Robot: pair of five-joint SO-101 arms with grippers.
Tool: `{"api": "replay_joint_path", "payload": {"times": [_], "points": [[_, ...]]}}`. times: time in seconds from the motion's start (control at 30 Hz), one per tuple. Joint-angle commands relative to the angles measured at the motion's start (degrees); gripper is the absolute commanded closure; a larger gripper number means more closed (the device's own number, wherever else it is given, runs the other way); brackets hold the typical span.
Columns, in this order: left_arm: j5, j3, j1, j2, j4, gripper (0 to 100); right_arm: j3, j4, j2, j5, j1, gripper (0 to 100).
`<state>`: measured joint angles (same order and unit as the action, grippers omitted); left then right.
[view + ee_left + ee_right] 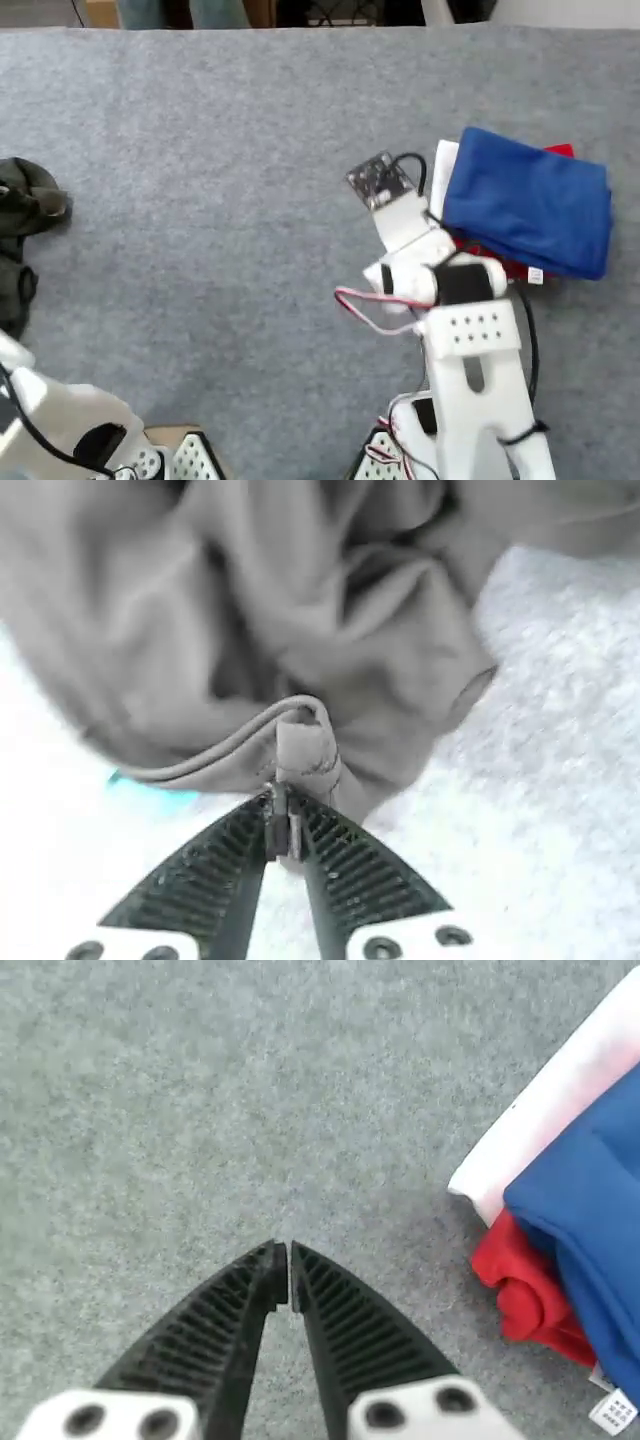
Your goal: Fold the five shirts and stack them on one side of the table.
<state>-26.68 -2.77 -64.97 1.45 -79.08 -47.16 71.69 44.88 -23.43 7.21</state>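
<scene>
Bright, even light falls from above on the mat, with barely any shadows. In the left wrist view the mat glares white beside the shirt.

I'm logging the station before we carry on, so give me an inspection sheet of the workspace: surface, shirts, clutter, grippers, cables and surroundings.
Surface: grey fuzzy cover over the table.
Job's things: blue shirt folded on top of red shirt and white shirt, stacked at one side; dark shirt crumpled at the opposite side.
Clutter: nothing seen.
Grippers: left gripper shut on a fold of the dark shirt; right gripper shut, empty, beside the stack.
Cables: red and white wires loop off the right arm; black cable runs along it.
Surroundings: wooden piece past the far edge.
</scene>
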Motion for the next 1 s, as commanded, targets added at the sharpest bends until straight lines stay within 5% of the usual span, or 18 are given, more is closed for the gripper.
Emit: {"api": "replay_joint_path", "payload": {"times": [0.0,0.13,0.47,0.67,0.8,0.97], "points": [[-1.7,3.0,-5.1,-6.1,-3.2,97,8.9,-1.1,-7.4,0.6,0.8,98.4],[-1.9,2.9,-13.7,-10.7,-4.1,97,18.9,0.1,-17.9,4.3,4.8,98.4],[-1.9,2.7,-37.1,-13.9,-5.0,97,44.8,2.7,-44.7,9.5,32.7,98.4],[-1.9,2.8,-46.9,-14.2,2.6,97,63.5,2.7,-62.4,9.5,40.0,98.3],[-1.8,2.2,-46.2,-13.9,3.0,97,75.6,2.7,-72.7,9.5,42.0,98.3],[1.9,2.2,-33.3,-13.7,-0.4,96,88.7,3.9,-83.5,10.5,42.7,98.3]]}}
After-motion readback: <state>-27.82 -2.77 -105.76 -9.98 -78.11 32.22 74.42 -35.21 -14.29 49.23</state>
